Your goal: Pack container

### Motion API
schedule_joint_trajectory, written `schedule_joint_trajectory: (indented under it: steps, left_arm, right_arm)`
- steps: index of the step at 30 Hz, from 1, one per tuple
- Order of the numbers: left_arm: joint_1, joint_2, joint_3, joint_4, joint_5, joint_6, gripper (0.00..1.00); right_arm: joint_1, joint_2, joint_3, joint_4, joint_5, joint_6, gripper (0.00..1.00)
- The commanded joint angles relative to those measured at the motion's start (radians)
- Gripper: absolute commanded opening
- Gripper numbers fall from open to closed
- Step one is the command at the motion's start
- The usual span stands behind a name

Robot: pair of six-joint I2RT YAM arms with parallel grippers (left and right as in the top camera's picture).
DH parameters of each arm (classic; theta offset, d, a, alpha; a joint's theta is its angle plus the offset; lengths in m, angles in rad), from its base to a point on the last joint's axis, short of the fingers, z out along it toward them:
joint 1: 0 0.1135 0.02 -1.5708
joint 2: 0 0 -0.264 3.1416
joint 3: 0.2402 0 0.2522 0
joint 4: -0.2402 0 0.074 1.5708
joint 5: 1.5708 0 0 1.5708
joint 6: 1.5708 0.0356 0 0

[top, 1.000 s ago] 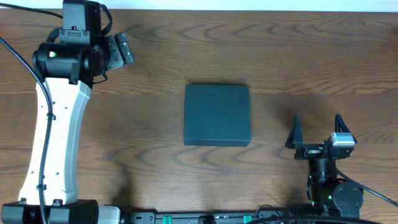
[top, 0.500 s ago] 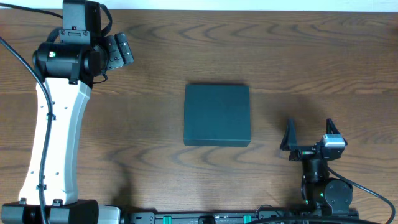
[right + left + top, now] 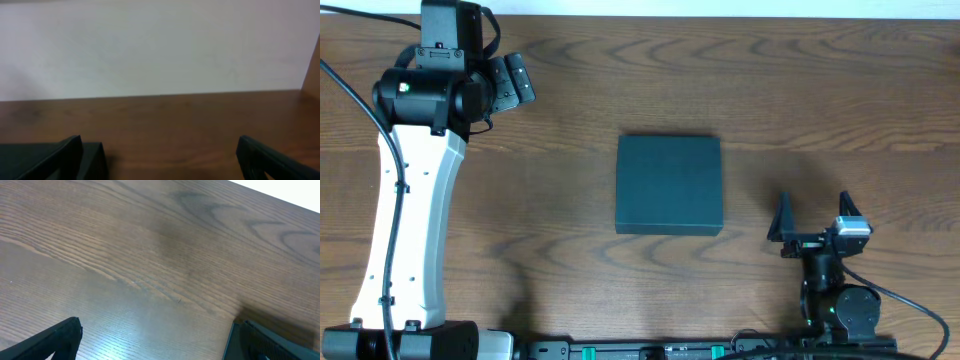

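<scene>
Your right gripper (image 3: 813, 208) stands spread and empty near the front edge of the table (image 3: 570, 120), just right of the container (image 3: 669, 185). That box lies shut and flat at mid-table, likely so either arm can reach it. Your left gripper (image 3: 511, 82) hangs equally wide and empty, well apart toward the far left.

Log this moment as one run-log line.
container: closed, untouched | left gripper: open, empty, over table | right gripper: open, empty, right of container, apart
</scene>
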Motion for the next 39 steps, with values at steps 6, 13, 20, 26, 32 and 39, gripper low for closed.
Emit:
schedule_joint_trajectory:
  steps: [6, 13, 20, 26, 32, 39]
  left_arm:
    - [0.002, 0.003, 0.001, -0.003, -0.009, 0.008, 0.99]
    - [0.002, 0.003, 0.001, -0.003, -0.009, 0.008, 0.99]
    - [0.002, 0.003, 0.001, -0.003, -0.009, 0.008, 0.99]
    - [0.002, 0.003, 0.001, -0.003, -0.009, 0.008, 0.98]
    - [0.002, 0.003, 0.001, -0.003, -0.009, 0.008, 0.98]
    - [0.002, 0.003, 0.001, -0.003, -0.009, 0.008, 0.99]
  right_arm:
    - [-0.006, -0.01, -0.04, 0.02, 0.053, 0.094, 0.99]
    - [-0.005, -0.01, -0.054, 0.043, 0.067, 0.094, 0.99]
    - [-0.005, -0.01, -0.054, 0.04, 0.1, 0.093, 0.99]
    - [-0.005, -0.01, -0.054, 0.041, 0.008, -0.021, 0.99]
    - [-0.005, -0.01, -0.054, 0.036, 0.005, -0.026, 0.99]
    - [-0.005, -0.01, -0.054, -0.063, 0.0, -0.026, 0.99]
